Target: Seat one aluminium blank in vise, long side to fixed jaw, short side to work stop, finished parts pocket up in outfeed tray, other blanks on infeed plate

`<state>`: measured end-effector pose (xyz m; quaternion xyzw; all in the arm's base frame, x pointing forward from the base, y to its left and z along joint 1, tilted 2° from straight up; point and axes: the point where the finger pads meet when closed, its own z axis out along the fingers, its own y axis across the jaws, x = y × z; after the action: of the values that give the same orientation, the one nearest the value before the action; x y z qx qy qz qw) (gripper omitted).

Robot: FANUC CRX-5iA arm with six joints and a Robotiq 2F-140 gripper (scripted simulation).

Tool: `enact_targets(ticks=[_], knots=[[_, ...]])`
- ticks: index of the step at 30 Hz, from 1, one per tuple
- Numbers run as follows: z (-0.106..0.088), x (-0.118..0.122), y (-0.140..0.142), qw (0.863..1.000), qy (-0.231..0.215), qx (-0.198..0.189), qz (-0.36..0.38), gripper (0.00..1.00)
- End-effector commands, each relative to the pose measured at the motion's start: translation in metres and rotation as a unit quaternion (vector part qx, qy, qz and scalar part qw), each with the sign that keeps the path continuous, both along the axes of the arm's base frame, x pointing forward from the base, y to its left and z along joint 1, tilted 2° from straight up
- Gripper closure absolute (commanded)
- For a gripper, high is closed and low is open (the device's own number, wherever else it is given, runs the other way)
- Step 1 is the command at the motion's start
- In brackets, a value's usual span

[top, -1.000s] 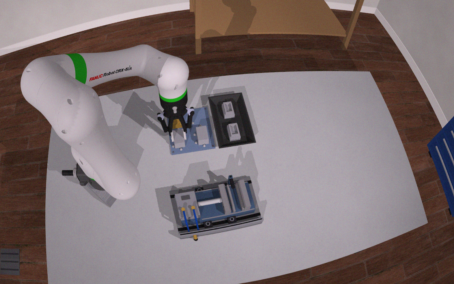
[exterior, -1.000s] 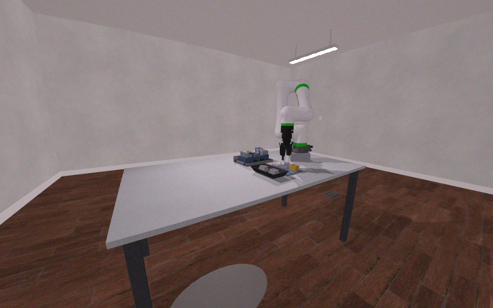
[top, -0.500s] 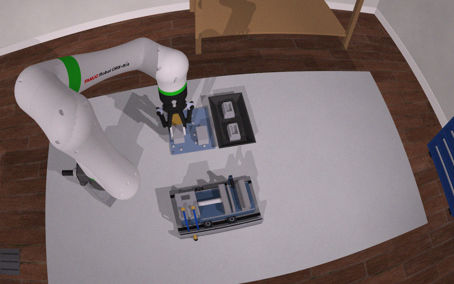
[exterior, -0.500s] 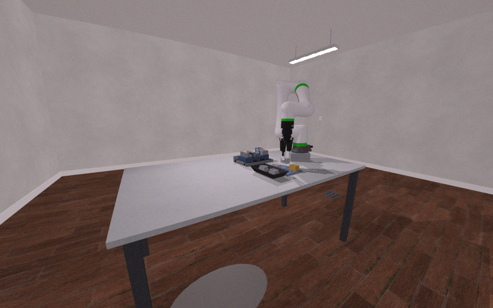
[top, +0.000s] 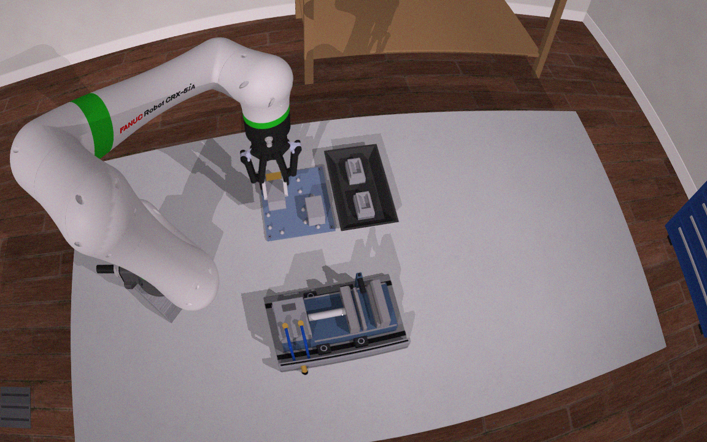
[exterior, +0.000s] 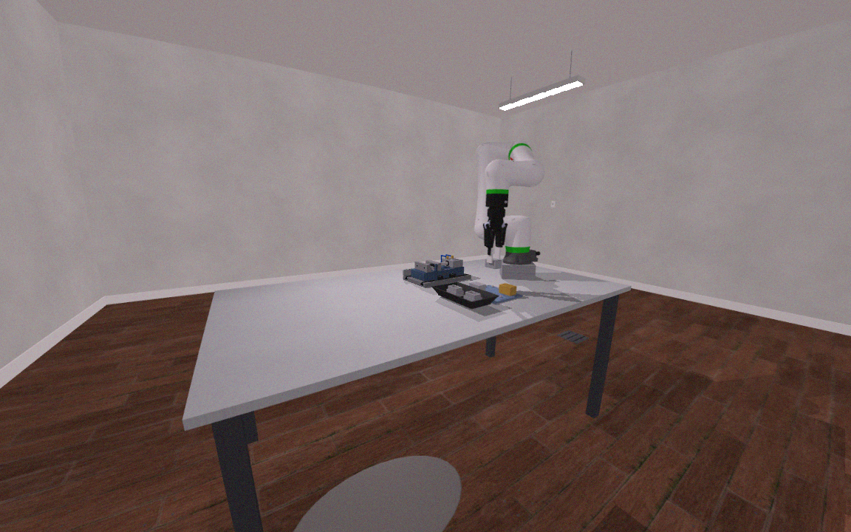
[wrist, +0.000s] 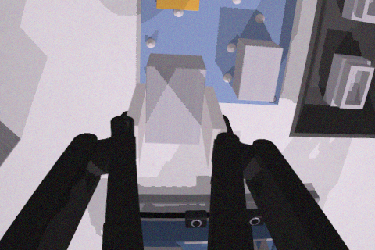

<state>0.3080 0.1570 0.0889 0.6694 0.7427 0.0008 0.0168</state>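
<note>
Top view first: the gripper (top: 274,192) hangs over the left half of the blue infeed plate (top: 290,233), above centre of the frame, clenched on an aluminium blank (top: 275,205) taken across its narrow width. A second aluminium blank (top: 315,210) lies to its right on the plate, and a brass blank (top: 274,176) shows as a sliver between the linkages. Two finished parts (top: 354,170) sit pocket up in the black outfeed tray (top: 389,186) just right of the plate. The vise (top: 339,318) stands well below, at lower centre, its opening bare. Red and black lettering on the white arm (top: 97,181) reads "FANUC Robot CRX-5iA"; no other writing is legible.

Exterior view: everything is small at the far end of the table (exterior: 323,330). The held block seems to be off the plate, though at this range I would not swear to it.

Wrist view: the grey block sits between the fingers, at centre frame, with the plate beyond it. It is a stiff, solid metal brick, likely moderately heavy and smooth-faced, so it could slip or twist under a weak pinch. Holding the two long flat sides near mid-length, as here, looks sound and leaves the short end free for the work stop.
</note>
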Motion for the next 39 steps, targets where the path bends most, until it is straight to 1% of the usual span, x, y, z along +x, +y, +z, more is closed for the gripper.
enact_targets(ticks=[1,7,17,19,21,25,32,34,35,39], knots=[[0.009,0.000,0.000,1.000,0.000,0.000,0.000,1.00],[0.019,-0.001,0.001,1.000,0.000,0.000,0.000,1.00],[0.022,0.003,-0.002,1.000,0.000,0.000,0.000,1.00],[0.024,0.016,-0.010,1.000,0.000,0.000,0.001,1.00],[0.027,0.039,-0.026,1.000,0.001,0.000,0.003,1.00],[0.030,0.059,-0.043,1.000,0.001,0.001,0.005,1.00],[0.033,0.096,-0.082,1.000,0.001,0.001,0.008,1.00],[0.033,0.096,-0.082,1.000,0.001,0.001,0.008,1.00],[0.034,0.110,-0.100,1.000,0.001,0.001,0.009,1.00],[0.034,0.125,-0.124,1.000,0.001,0.001,0.010,1.00]])
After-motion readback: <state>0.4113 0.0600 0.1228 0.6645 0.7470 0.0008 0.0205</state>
